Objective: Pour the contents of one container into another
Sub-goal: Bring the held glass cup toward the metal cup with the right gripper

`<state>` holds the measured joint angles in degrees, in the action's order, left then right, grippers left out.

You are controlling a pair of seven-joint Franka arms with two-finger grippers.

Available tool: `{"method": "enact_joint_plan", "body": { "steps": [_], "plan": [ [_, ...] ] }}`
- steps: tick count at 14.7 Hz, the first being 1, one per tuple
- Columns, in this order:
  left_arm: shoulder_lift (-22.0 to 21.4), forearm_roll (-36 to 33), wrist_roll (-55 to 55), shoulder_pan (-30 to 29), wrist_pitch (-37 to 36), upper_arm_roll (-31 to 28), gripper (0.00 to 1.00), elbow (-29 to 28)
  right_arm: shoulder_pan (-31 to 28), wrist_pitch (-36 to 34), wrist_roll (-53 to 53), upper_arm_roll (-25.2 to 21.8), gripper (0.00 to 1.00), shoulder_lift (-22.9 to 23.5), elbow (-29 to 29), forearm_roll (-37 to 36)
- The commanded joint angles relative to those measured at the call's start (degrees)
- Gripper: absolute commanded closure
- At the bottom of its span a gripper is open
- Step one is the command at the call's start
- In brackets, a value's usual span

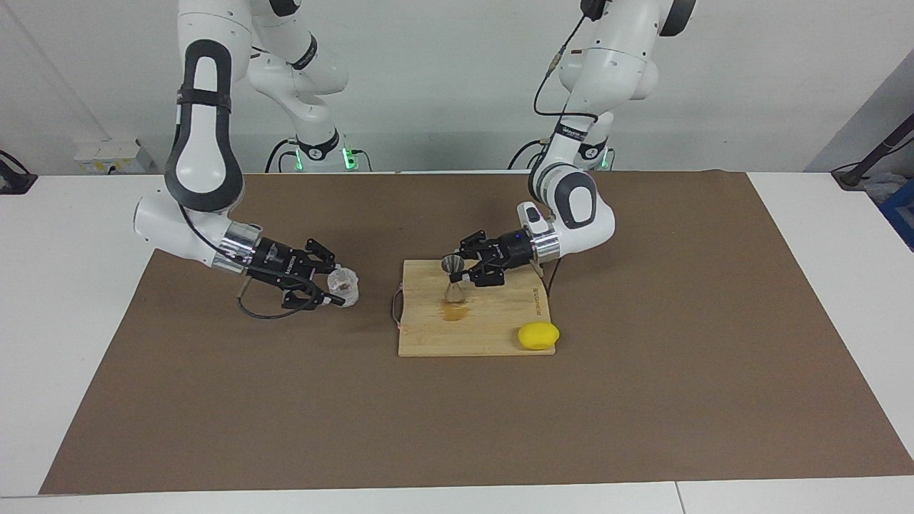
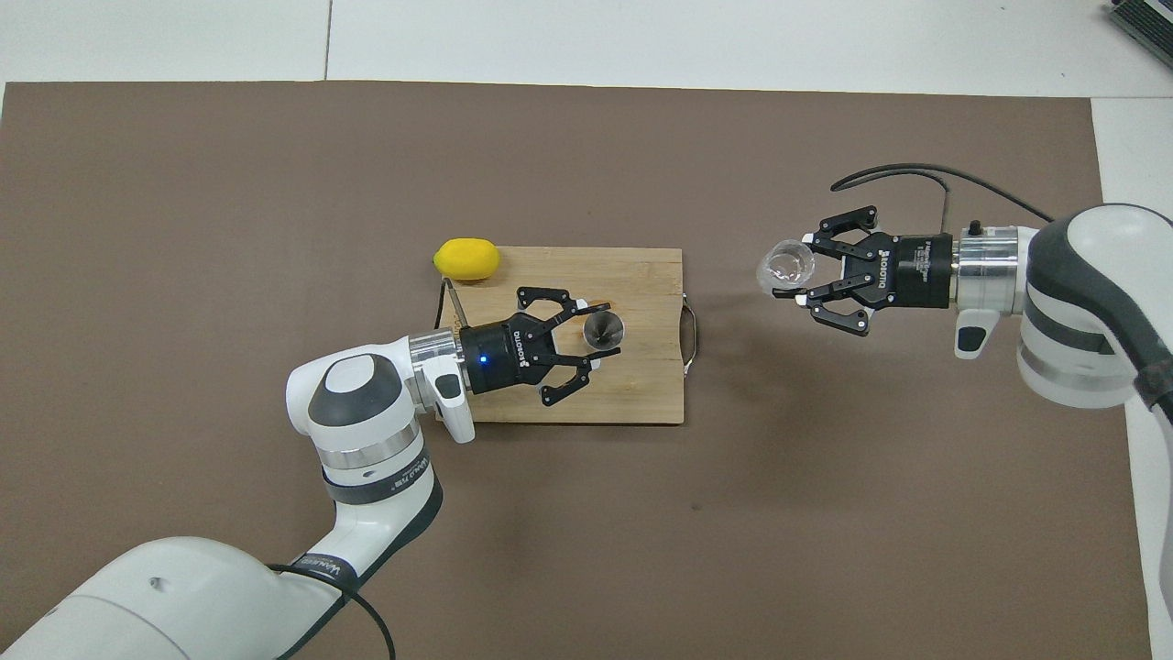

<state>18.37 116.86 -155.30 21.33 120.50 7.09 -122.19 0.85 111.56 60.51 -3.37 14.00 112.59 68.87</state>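
The container to pour from, a small clear glass tumbler, hangs a little above the brown mat beside the board's handle end, roughly upright. My right gripper is shut on its sides. The other container, a silver hourglass-shaped metal jigger, is upright over the wooden cutting board, and my left gripper is shut on its upper cup. Whether the jigger's foot touches the board I cannot tell.
A brownish wet stain marks the board under the jigger. A yellow lemon lies at the board's corner toward the left arm's end. The brown mat covers the table.
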Motion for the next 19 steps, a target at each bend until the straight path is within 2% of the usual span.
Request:
{"method": "enact_joint_plan", "body": {
  "steps": [1,13,14,15,16,19],
  "plan": [
    [-0.7,2.2,-2.4,1.6,2.3,-0.8,0.64,0.3,2.1,0.3,-0.4,0.0,1.00,-0.7,0.6,-0.8],
    [2.1,2.3,-6.1,0.8,1.4,-0.8,0.59,0.2,8.5,7.3,3.6,-0.2,1.00,-1.3,0.5,-3.0],
    [2.0,2.3,-6.1,0.8,1.4,-0.8,0.47,0.2,8.6,8.1,4.1,-0.1,1.00,-1.3,0.5,-3.0],
    [2.0,2.3,-6.1,0.8,1.5,-0.9,0.14,0.2,9.6,8.5,4.3,-0.1,1.00,-1.3,0.5,-3.0],
    [2.0,2.3,-6.1,0.8,1.4,-0.9,0.00,0.0,10.2,9.3,4.8,-0.2,1.00,-1.3,0.5,-3.0],
    [1.9,2.1,-6.1,0.2,1.1,-0.9,0.00,-0.3,11.5,10.3,5.6,-0.2,1.00,-1.6,0.5,-3.0]
  ]
}}
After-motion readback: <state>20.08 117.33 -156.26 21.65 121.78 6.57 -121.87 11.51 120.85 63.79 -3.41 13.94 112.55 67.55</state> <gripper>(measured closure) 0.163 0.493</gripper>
